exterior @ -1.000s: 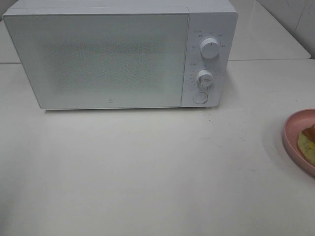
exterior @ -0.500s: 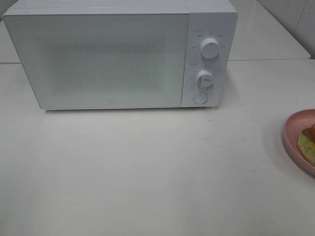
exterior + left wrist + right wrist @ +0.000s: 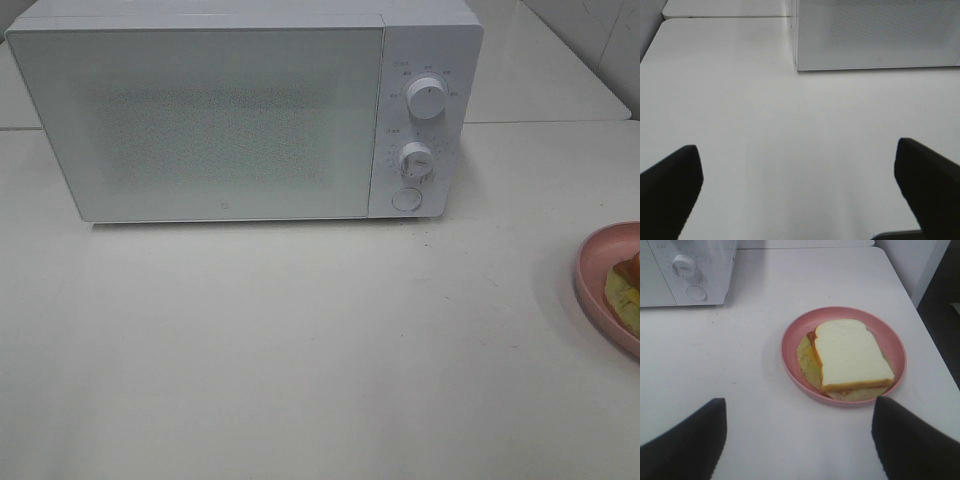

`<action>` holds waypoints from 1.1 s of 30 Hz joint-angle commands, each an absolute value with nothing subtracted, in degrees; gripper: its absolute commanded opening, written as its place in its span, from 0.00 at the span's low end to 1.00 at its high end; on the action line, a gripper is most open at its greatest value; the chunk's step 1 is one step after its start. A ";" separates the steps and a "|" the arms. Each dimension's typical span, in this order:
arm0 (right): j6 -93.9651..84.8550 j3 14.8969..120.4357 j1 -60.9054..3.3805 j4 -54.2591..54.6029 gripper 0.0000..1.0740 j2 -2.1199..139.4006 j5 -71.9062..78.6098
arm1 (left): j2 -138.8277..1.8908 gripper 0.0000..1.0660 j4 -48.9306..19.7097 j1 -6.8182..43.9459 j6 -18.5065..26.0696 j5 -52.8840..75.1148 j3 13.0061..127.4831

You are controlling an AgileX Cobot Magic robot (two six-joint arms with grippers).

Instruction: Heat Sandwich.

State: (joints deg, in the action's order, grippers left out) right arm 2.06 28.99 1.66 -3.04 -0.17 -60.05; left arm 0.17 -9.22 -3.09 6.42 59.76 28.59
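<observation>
1. Your sandwich [image 3: 852,354] lies on the pink plate [image 3: 793,335], on the bench [image 3: 320,350] right of the closed microwave [image 3: 200,120].
2. Your left gripper [image 3: 800,187] is spread wide over bare bench, empty.
3. Your right gripper [image 3: 799,440] is wide too, near the plate, holding nothing.

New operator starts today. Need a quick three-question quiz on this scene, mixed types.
1. True or false: the microwave door is shut.
2. The sandwich lies on: A) the bare table, B) a pink plate, C) the microwave's top.
3. Fill in: both the left tool and the right tool are ____ and hold nothing.

Key: 1 true; 2 B; 3 open.
</observation>
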 commanded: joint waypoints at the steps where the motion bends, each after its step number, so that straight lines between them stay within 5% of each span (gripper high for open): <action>1: 2.35 28.93 2.01 -2.69 0.71 -1.72 -59.47 | 1.83 0.95 -9.80 -2.81 6.07 58.84 28.36; 33: 2.46 28.93 2.01 -2.69 0.71 -1.72 -59.47 | 1.78 0.95 -9.80 -2.81 6.07 58.90 28.36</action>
State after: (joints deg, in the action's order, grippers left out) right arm 2.06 28.99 1.66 -3.04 -0.17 -60.05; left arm 0.23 -9.22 -3.04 6.42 59.76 28.59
